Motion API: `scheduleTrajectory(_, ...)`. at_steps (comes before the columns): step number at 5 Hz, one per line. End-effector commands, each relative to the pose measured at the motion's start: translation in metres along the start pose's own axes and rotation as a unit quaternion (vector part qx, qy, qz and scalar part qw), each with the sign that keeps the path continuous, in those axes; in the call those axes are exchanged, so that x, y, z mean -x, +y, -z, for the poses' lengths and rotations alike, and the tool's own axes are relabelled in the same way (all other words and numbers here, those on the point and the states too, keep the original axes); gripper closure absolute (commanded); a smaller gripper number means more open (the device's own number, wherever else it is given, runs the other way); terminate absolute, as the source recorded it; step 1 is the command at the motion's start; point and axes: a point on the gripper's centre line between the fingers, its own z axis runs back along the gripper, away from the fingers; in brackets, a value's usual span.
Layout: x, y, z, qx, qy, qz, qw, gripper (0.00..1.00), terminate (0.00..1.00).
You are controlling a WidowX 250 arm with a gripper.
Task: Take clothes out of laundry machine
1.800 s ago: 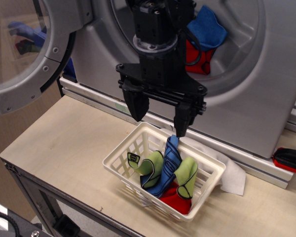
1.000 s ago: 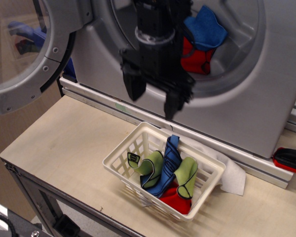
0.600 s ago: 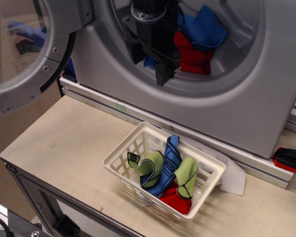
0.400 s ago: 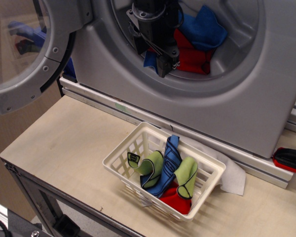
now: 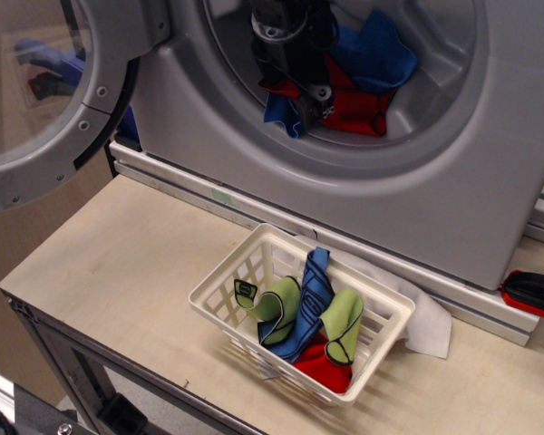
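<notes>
Pale wood tabletop (image 5: 118,263) fills the lower half of the frame, and behind it, across the top, stands the silver-grey laundry machine (image 5: 490,172), its round glass door (image 5: 45,100) swung wide to the upper left so the drum mouth is free to reach into. At the top centre the black gripper (image 5: 301,101) is inside the drum opening, angled down toward the pile there; its fingers are lost against the dark body and the cloth, so I cannot tell whether they are apart or together, nor whether anything is caught between them. The clothes still in the machine lie in the lower part of the drum: a bright blue cloth (image 5: 376,54) high at the back, a red cloth with dark edging (image 5: 355,107) below it, and a smaller blue piece (image 5: 279,111) just left of the gripper, touching or very near it. In the lower centre of the frame a white lattice basket (image 5: 219,288) sits directly under the drum, probably so each piece has only a short drop; it already holds green, blue and red cloths. A flat white sheet (image 5: 428,328) lies under its right side, and a red and black object (image 5: 533,294) rests at the far right edge. Judging by what remains in the drum, the job is partly done.
</notes>
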Motion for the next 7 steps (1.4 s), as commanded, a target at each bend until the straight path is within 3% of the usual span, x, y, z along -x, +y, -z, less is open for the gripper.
scheduleTrajectory(1,-0.015,0.013,0.017,0.017,-0.012,-0.009,0.9997,0.00,0.00)
scheduleTrajectory(2,-0.008,0.008,0.025,0.050,0.012,-0.034,0.9981,0.00,0.00)
scheduleTrajectory(3,-0.006,0.005,0.027,0.059,0.022,-0.051,0.9967,1.00,0.00)
scheduleTrajectory(5,0.001,-0.006,0.017,0.067,0.061,-0.088,0.9920,1.00,0.00)
scheduleTrajectory(6,0.000,-0.014,0.000,0.065,0.090,-0.115,0.9872,1.00,0.00)
scheduleTrajectory(7,-0.003,-0.031,-0.039,0.042,0.124,-0.164,0.9777,1.00,0.00)
